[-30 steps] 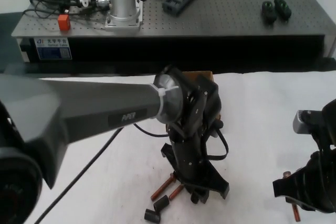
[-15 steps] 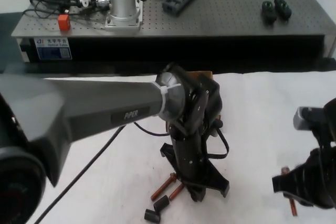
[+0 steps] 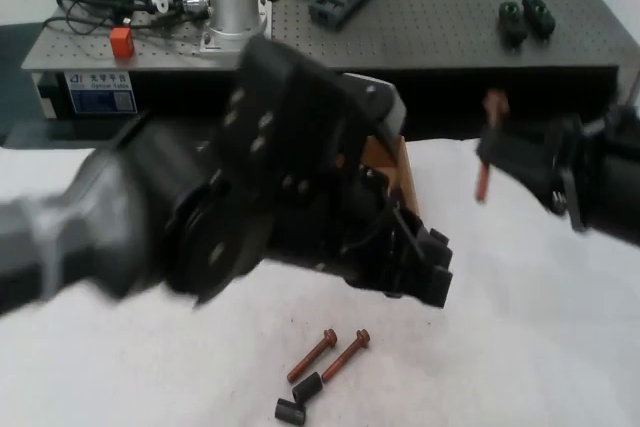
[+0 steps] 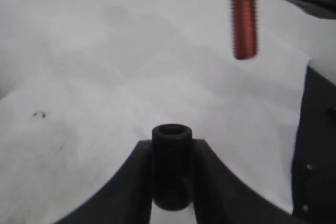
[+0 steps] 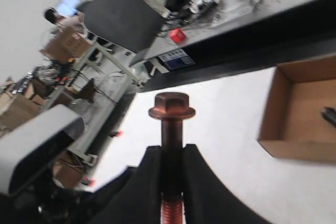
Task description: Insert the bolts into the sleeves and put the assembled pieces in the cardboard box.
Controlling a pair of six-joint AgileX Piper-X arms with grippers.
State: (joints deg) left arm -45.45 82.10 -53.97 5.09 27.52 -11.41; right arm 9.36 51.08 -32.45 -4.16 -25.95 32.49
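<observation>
Bolt (image 5: pixel 171 129) — coppery, threaded, hex-headed; sleeve (image 4: pixel 171 158) — black, tubular

Your left arm (image 3: pixel 150 207) stretches from the left edge to the middle of the high view. The left end effector (image 3: pixel 432 272) points toward the lower right and is clamped on a sleeve (image 4: pixel 171 135). Your right arm (image 3: pixel 600 172) comes in from the right edge, and the right end effector (image 3: pixel 497 150) pinches a bolt (image 3: pixel 484 177) head-up.

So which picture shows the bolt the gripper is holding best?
The right wrist view: the bolt stands close up, head and shank clear, clamped in the right gripper. The left wrist view shows just its threaded end; the high view shows it small and far off.
</observation>
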